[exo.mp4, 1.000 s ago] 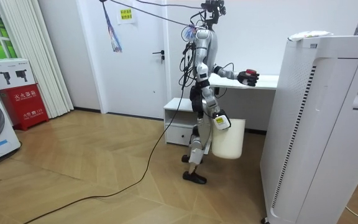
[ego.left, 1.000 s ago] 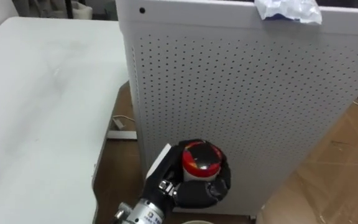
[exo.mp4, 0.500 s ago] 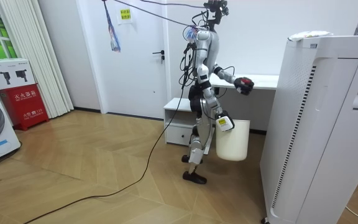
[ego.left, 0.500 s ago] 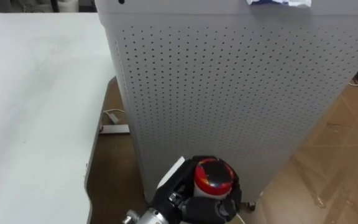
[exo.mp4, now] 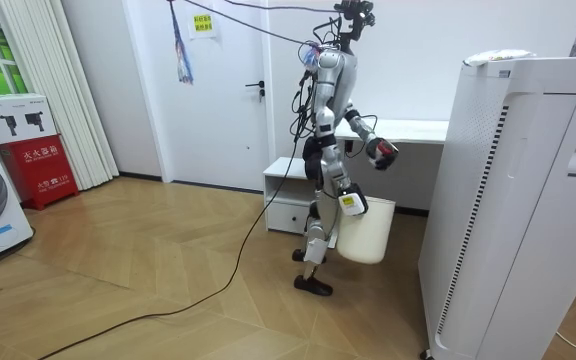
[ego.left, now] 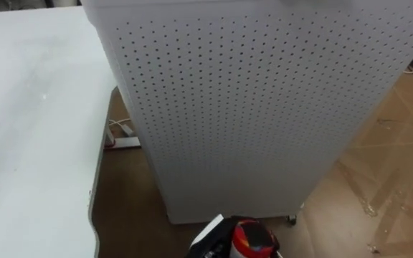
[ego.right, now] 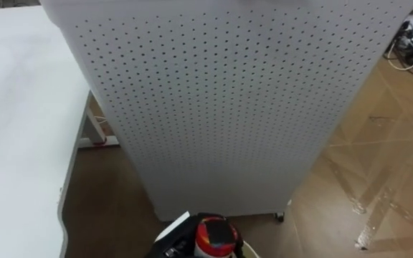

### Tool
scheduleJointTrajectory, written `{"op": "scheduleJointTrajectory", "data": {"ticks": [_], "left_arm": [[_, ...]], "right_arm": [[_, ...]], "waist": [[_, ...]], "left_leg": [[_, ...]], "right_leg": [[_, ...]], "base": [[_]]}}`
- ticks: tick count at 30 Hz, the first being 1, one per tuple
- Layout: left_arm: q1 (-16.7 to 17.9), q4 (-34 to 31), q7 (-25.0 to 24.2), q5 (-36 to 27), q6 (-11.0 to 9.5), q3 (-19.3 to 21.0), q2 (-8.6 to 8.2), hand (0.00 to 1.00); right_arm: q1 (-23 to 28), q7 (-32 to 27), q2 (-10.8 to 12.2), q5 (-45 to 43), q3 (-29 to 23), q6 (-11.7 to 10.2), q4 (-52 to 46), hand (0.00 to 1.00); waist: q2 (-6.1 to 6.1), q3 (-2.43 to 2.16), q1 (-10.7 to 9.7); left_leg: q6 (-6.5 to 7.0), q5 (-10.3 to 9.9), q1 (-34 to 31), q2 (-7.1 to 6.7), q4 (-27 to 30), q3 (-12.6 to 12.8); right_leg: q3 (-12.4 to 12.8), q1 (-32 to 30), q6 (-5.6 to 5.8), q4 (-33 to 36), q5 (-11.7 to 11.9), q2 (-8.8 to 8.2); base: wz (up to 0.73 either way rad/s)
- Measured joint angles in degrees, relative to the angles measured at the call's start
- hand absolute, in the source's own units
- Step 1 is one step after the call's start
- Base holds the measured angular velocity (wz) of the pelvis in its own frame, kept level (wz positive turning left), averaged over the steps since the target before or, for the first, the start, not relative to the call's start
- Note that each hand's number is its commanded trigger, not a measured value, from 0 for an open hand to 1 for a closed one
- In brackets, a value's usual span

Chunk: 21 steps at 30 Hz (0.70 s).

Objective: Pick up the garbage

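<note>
A small round red and black piece of garbage point(ego.left: 254, 239) sits in my left hand point(ego.left: 223, 250) at the bottom edge of the eye views, with the dark fingers curled round it. In the room view the left hand point(exo.mp4: 379, 152) is held at waist height in front of me, between the table and the tall cabinet. My right hand point(exo.mp4: 351, 202) hangs at my hip and carries a white bin point(exo.mp4: 366, 230) by its rim. A crumpled white piece of paper point(exo.mp4: 496, 57) lies on top of the tall white cabinet.
The perforated white cabinet point(ego.left: 249, 107) stands close in front of me on wood floor. A white table point(ego.left: 27, 129) runs along my left. A low white drawer unit point(exo.mp4: 290, 190) is behind me. Cables point(ego.right: 411, 32) lie on the floor at the far right.
My left hand has come down and back toward my body with the red item still in it. The eye views have shifted, so the cabinet's top and the paper left the picture. The bin swung slightly.
</note>
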Motion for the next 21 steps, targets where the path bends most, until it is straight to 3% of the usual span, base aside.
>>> {"op": "scheduleJointTrajectory", "data": {"ticks": [6, 11, 17, 21], "left_arm": [[-0.12, 0.12, 0.0, -0.04, -0.01, -0.47, 0.0, 0.0], [-1.1, 1.69, 0.0, -0.03, -0.02, -1.65, -0.06, 0.0], [-1.1, 1.73, -0.02, 2.16, -0.01, -1.61, 0.2, 0.0], [-1.1, 1.73, -0.02, 6.49, -0.01, -1.44, 0.28, 0.0]], "right_arm": [[-0.37, 0.22, -0.24, 0.24, -0.04, -0.01, 0.21, 1.0], [-0.34, -0.59, -0.31, 0.4, 0.68, 0.25, 0.48, 1.0], [-0.23, -1.35, -1.33, 1.19, 0.55, 0.18, 0.34, 1.0], [-0.21, -2.19, -1.31, 1.19, 0.39, 0.18, 0.23, 1.0]], "waist": [[0.72, 0.01, -1.29], [1.46, 0.28, -1.2], [1.32, 0.32, -1.23], [0.6, 0.53, -1.23]], "left_leg": [[0.09, 0.07, -0.49, -0.04, -0.08, 0.3], [0.15, 0.16, -0.52, -0.04, -0.14, 0.73], [0.2, 0.47, -0.41, -0.05, -0.4, 2.44], [0.25, 0.53, 0.16, -0.06, -0.38, 2.94]], "right_leg": [[0.11, -0.68, 0.0, 0.2, 0.0, 0.02], [0.13, -0.79, 0.0, 0.35, 0.0, 0.05], [0.17, -1.59, 0.0, 1.47, 0.0, -0.15], [0.09, -1.65, 0.0, 2.4, 0.0, -0.25]], "base": [[-0.01], [0.0], [-0.05], [-0.03]]}}
